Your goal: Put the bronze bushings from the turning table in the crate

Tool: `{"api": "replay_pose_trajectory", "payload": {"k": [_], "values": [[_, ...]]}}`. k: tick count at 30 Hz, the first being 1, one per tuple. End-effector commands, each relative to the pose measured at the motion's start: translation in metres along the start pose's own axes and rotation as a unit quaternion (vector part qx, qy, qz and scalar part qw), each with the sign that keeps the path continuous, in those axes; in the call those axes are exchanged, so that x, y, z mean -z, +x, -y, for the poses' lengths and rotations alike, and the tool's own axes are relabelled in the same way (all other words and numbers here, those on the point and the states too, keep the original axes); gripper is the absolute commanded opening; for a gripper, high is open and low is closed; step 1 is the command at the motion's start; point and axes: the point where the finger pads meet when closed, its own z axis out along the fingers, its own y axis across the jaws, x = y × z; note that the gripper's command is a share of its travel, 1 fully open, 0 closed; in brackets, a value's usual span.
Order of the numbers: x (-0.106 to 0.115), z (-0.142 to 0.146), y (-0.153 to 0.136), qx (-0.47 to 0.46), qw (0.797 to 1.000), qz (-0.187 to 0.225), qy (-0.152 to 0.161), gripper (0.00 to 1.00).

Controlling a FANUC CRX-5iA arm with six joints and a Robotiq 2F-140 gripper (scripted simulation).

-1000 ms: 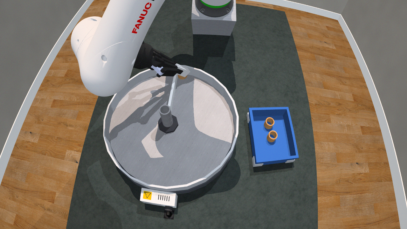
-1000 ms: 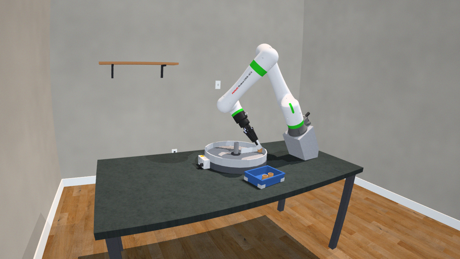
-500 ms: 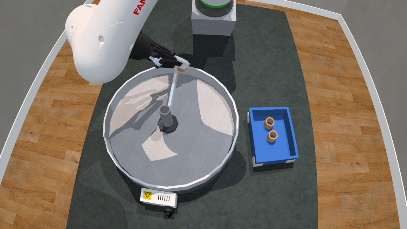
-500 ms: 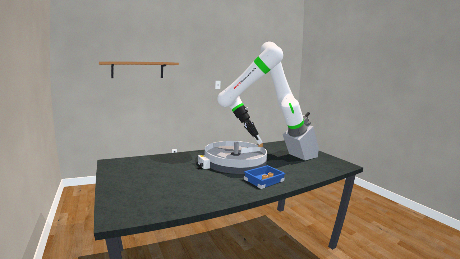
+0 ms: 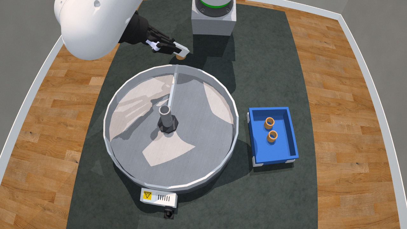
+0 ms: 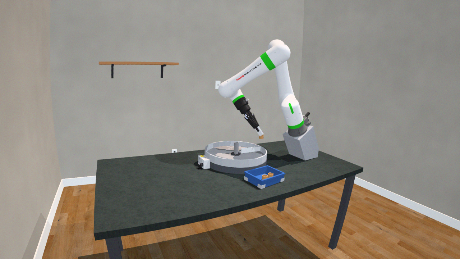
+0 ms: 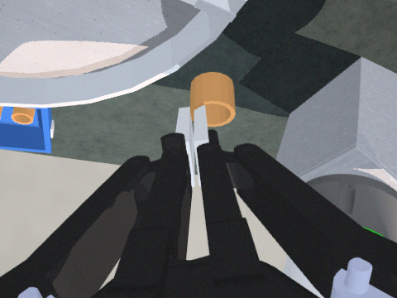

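Bronze cylindrical bushing (image 5: 181, 57) (image 6: 261, 136) (image 7: 212, 88) aloft, wall pinched by black two-finger gripper (image 5: 182, 50) (image 6: 260, 131) (image 7: 193, 124); transfer in hand. Next, likely: carry over blue rectangular crate (image 5: 292, 130) (image 6: 252, 178) (image 7: 25, 136), lower gently, release.

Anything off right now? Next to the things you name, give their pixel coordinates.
The held bronze bushing (image 5: 181, 58) (image 6: 261, 137) (image 7: 212, 88) hangs off-centre from the tool (image 5: 182, 50) (image 6: 260, 131) (image 7: 193, 124): the nearly closed fingers appear to pinch only its wall, with most of it to one side. Nothing else stands out.

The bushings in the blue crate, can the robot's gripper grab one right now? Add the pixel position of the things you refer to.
Probably not: the gripper (image 5: 183, 50) (image 6: 260, 131) (image 7: 193, 124) is already pinching another bronze bushing (image 5: 181, 57) (image 6: 261, 137) (image 7: 212, 88). But the crate (image 5: 273, 153) (image 6: 254, 179) (image 7: 21, 138) is open on top, so nothing seems to cover those inside.
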Motion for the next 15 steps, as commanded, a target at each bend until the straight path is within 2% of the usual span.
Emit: {"api": "replay_pose_trajectory", "payload": {"k": [1, 15], "values": [[0.0055, 0.0000, -0.0044, 0.000, 1.000, 0.000, 0.000, 0.00], [0.0105, -0.0001, -0.0085, 0.000, 1.000, 0.000, 0.000, 0.00]]}}
